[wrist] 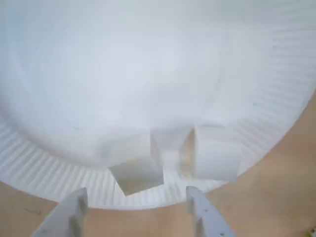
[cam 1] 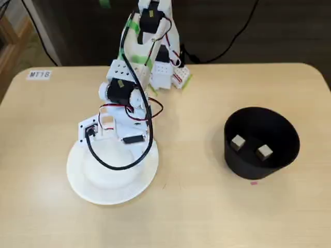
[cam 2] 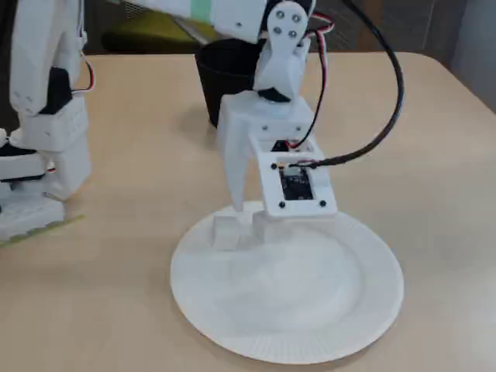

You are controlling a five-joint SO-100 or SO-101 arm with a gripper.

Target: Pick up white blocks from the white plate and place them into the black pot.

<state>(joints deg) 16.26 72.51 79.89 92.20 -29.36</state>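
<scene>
Partly hidden white blocks [wrist: 138, 175] on white plate [wrist: 44, 163], jaws part open, tips cropped.

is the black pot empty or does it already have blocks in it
Not empty: the black pot holds two white blocks on its floor, seen in a fixed view.
</scene>
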